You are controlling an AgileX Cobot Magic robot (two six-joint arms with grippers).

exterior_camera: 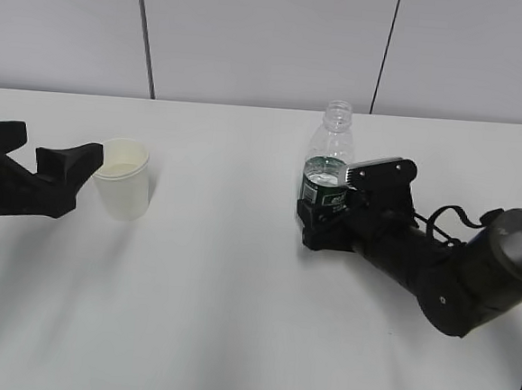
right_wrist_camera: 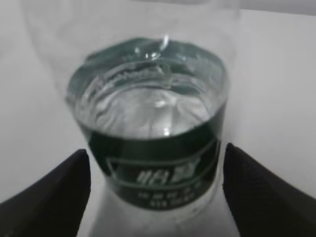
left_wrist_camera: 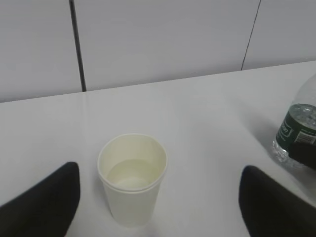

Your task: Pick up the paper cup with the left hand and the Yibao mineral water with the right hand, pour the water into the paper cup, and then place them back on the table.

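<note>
My left hand [left_wrist_camera: 158, 207] jaws are spread short of the paper cup [exterior_camera: 122, 178], standing at nine o'clock on the worktop [exterior_camera: 233, 319]. My right hand [right_wrist_camera: 155, 197] jaws flank the Yibao mineral water [exterior_camera: 328, 169], apparently unclamped. Squeezing off-centre could tip the capless bottle, spilling water.

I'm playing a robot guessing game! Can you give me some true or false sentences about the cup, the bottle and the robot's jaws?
1. The paper cup stands upright on the table. True.
2. The bottle has a cap on. False: its neck is open, with no cap.
3. The left gripper already squeezes the cup. False: its jaws are wide open, still short of the cup, not touching it.
4. The bottle has water in it. True: water shows at the height of the green label.
5. The bottle is lying on its side. False: it stands upright, between the jaws of the right gripper.
</note>
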